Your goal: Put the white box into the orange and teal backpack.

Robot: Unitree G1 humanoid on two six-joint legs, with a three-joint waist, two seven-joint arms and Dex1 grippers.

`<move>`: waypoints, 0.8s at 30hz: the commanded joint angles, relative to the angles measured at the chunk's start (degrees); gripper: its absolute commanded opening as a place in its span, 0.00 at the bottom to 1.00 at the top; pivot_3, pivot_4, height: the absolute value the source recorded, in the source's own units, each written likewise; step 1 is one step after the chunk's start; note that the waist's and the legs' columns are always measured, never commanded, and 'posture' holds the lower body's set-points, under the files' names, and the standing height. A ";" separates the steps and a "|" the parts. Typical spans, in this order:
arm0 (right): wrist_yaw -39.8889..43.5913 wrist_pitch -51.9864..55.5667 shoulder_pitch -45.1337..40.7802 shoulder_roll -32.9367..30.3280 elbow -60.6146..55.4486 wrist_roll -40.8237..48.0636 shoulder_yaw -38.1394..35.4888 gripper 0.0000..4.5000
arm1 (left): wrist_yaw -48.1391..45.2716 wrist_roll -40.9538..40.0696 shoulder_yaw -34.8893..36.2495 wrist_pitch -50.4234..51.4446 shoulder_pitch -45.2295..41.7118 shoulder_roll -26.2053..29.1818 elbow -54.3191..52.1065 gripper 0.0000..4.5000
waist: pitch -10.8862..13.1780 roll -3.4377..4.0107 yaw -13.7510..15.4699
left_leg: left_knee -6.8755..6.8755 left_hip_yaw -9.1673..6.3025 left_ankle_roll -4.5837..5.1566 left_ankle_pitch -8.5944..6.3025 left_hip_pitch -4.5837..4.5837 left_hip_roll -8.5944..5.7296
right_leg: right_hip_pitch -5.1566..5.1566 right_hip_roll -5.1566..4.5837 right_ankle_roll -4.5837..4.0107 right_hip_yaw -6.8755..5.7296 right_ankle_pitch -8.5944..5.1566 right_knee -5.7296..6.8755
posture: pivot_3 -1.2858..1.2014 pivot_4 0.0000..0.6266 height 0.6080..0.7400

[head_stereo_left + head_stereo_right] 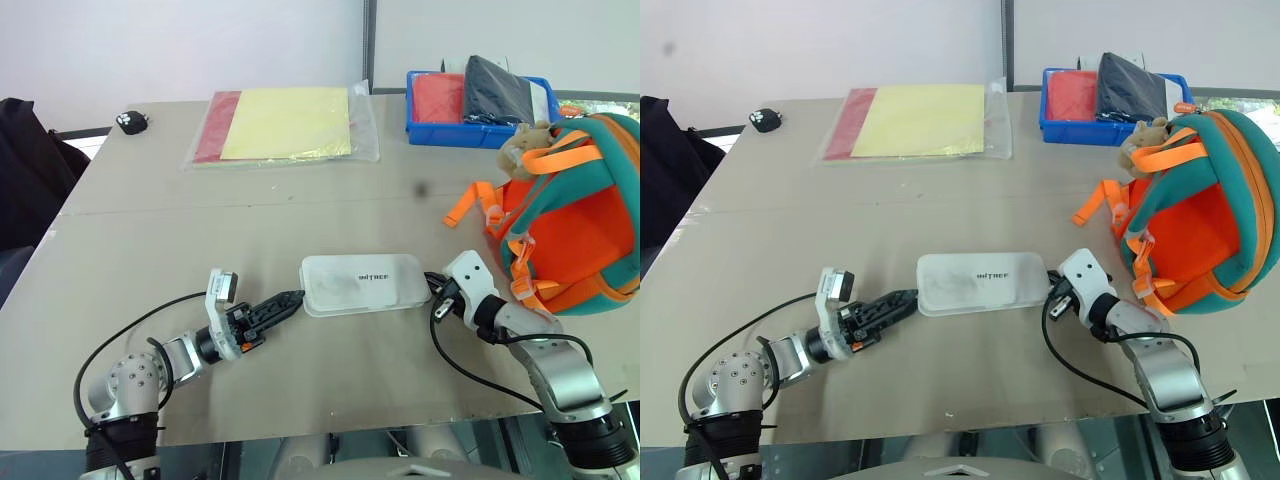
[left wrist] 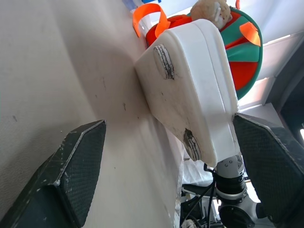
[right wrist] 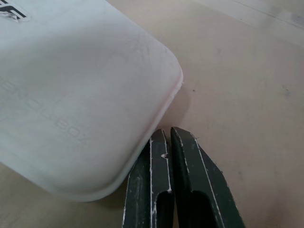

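While the white box (image 1: 363, 283) lies tilted, its left end raised, on the tan table (image 1: 300, 210), near the front edge and roughly midway between the two arms, neither arm holds it. Its lid, with small dark lettering, faces up.

From the box's left end the left gripper (image 1: 290, 300) reaches in low and nearly level, its fingers (image 2: 78, 161) spread wide; in the left wrist view the near end of the box sits between them with bare table on either side, so nothing is clamped. At the opposite end, the right gripper (image 1: 433, 285) has its two black fingers (image 3: 183, 180) pressed together with nothing between them, the tips right against the rounded corner of the box (whether they actually press on it I cannot tell).

To the right of the box, well apart from it, the orange and teal backpack (image 1: 570, 220) stands on the table with its orange face and straps turned toward the box and a beige plush toy (image 1: 525, 140) at its top. Behind it sits a blue bin (image 1: 478, 100) holding red and dark items. Farther left, at the back of the table, lies a clear sleeve (image 1: 283, 125) with yellow and red sheets, and a small black object (image 1: 131, 121) rests near the far left corner.
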 commanded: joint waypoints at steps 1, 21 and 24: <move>1.33 -1.51 0.07 -0.05 -2.75 0.84 1.12 0.00 | 1.93 1.70 -1.82 -0.03 1.25 -0.09 0.68 0.98 | 0.00 0.00 0.01 | -0.04 0.00 0.00 0.00 0.02 0.00 | 0.00 0.00 0.00 0.00 0.00 0.00 | 0.52 0.24 1.00; 1.43 -2.23 0.19 -0.63 -2.70 0.53 1.69 0.00 | 0.42 3.77 -2.87 -1.56 3.85 4.69 2.08 0.61 | 0.02 -0.02 0.06 | -0.20 0.00 -0.01 0.00 -0.05 0.01 | -0.05 0.00 0.00 -0.01 0.00 -0.22 | 0.52 0.24 1.00; 1.24 -2.30 0.40 -0.60 -2.83 0.61 1.58 0.00 | 2.60 10.22 -4.41 -7.52 3.66 6.35 6.20 0.61 | -0.04 0.07 0.11 | -0.21 0.00 -0.01 0.00 -0.01 0.01 | -0.03 -0.01 0.00 0.00 0.00 -0.22 | 0.52 0.24 1.00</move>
